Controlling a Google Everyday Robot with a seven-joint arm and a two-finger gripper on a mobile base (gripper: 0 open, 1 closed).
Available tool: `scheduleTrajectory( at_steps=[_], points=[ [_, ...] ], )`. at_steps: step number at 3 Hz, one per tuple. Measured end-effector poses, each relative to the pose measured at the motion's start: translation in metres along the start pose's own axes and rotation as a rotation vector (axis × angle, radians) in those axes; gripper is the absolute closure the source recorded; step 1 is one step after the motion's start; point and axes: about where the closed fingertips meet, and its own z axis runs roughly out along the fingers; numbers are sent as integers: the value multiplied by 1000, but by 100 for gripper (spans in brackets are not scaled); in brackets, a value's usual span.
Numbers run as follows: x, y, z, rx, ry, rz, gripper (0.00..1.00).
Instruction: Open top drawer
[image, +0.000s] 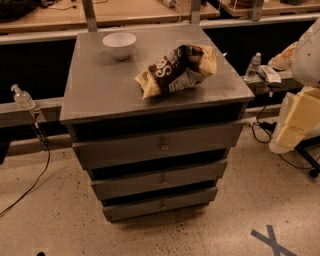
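Observation:
A grey cabinet (100, 90) stands in the middle of the camera view with three grey drawers. The top drawer (115, 150) is the widest and tallest, with a small round metal knob (164, 147) at its centre and a dark gap above its front. Two narrower drawers (125, 186) (130, 208) sit below it. Only white and beige parts of my arm (300, 117) show at the right edge, level with the top drawer and well to its right. My gripper is partly in view.
A white bowl (119, 44) and a crumpled brown chip bag (176, 69) lie on the cabinet top. Plastic bottles stand on ledges at left (22, 97) and right (253, 66). Cables (35, 175) trail on the speckled floor. Blue tape (272, 240) marks the floor at lower right.

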Motion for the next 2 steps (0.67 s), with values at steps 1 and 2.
scheduleTrajectory(
  at_steps=[1,2],
  points=[
    [3,32,37,-19,-159,-35,0],
    [5,39,98,-37,-351,-24,0]
  ],
)
